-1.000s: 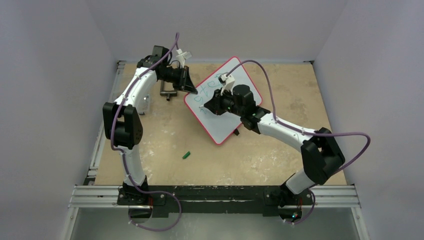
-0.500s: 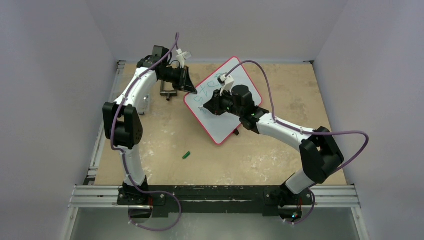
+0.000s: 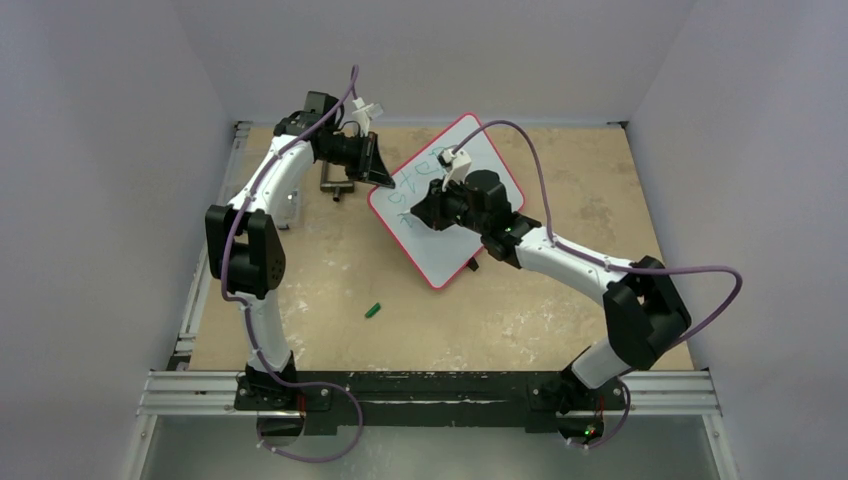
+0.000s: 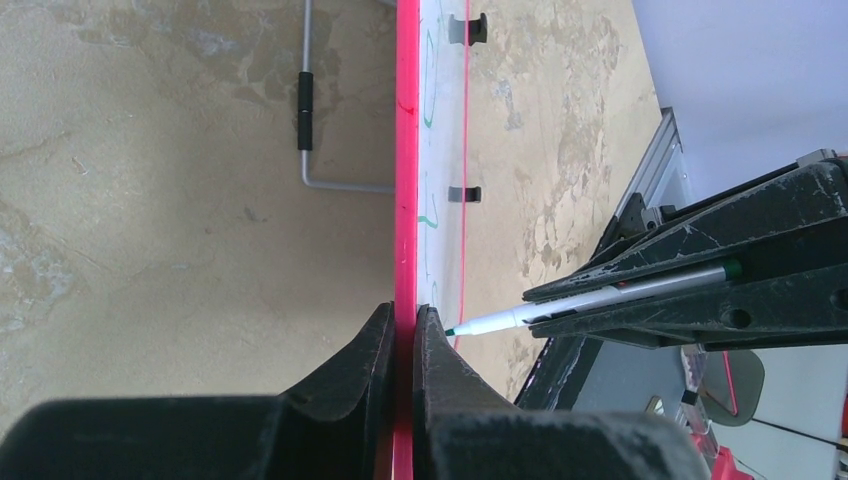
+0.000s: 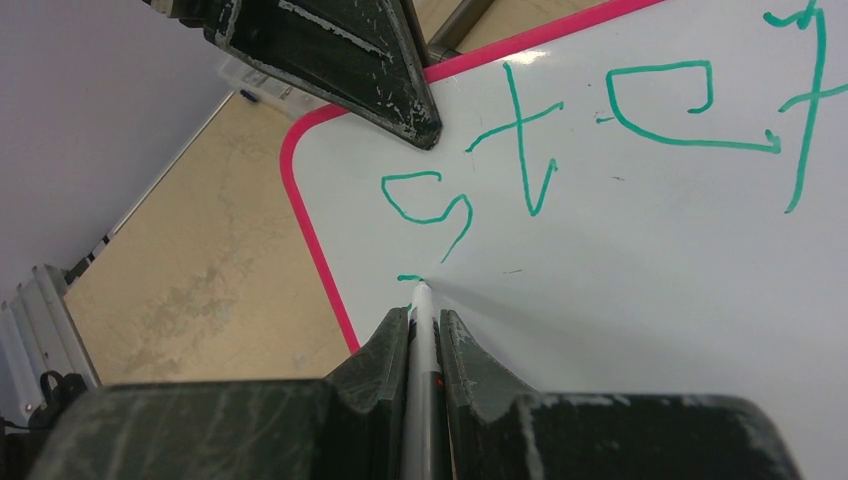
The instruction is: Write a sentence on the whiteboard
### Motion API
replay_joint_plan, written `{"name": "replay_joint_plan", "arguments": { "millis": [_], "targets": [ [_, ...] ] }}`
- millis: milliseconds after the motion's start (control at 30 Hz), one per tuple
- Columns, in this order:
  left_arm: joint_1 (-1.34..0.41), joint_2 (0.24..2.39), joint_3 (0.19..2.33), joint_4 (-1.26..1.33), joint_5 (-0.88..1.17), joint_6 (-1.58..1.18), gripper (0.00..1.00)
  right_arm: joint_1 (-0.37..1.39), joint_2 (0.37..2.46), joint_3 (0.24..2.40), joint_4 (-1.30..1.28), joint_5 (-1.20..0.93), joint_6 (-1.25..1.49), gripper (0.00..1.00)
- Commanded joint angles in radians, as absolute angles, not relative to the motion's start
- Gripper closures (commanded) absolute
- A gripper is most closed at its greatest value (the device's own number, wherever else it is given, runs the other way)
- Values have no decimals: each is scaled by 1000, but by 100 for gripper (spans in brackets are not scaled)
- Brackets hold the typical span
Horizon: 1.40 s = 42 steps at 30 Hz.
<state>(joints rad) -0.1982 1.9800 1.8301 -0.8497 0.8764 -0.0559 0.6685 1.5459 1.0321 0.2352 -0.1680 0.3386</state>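
Closest to the arm bases, a small green marker cap [image 3: 373, 310] lies alone on the worn tan desk [image 3: 300, 290], well apart from everything else. Beyond it, right of centre and toward the far half, sits the flat whiteboard with a thin red rim and rounded corners [image 3: 441, 256], turned diagonally to the desk's edges. The right gripper [image 5: 424, 322] hangs over the board's left part. Its two black fingers are pressed together on a slim white-barrelled marker with a green tip [image 5: 421, 370]. The tip touches the white surface just below the first line of the green handwritten sentence [image 5: 530, 150], at a short green stroke. The letters "s", "t" and "e" read clearly in the right wrist view, and the next one is cut by the frame edge. Farther on, the left gripper [image 4: 404, 318] pinches the board's red rim at its far left edge, one finger on each face. Two small black feet [image 4: 463, 193] show at the opposite rim. A grey metal wire bracket with a black sleeve [image 3: 335, 186] is under the board, behind its back face.
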Motion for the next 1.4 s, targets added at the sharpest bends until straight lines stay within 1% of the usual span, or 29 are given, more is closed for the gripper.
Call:
{"name": "replay_joint_plan", "arguments": {
  "millis": [0,233,433,700,867,1133,1367],
  "targets": [
    [-224,1926,1819,-844,845,-4,100,669,1457,1021,264,-177,311,100],
    [-224,1925,1821,-843,846,-5,100,660,1387,969,327,-216,353,100],
    [-224,1920,1817,-844,844,-4,100,555,1400,923,412,-367,479,100],
    [-227,1922,1816,-844,843,19,100,543,1357,887,399,-318,425,100],
    [-229,1923,1816,-846,841,24,100,544,1405,888,409,-350,412,100],
    [-230,1924,1817,-849,836,26,100,564,1486,952,354,-335,379,100],
    [-230,1924,1816,-851,836,28,100,574,1509,966,368,-333,383,100]
  ]
}}
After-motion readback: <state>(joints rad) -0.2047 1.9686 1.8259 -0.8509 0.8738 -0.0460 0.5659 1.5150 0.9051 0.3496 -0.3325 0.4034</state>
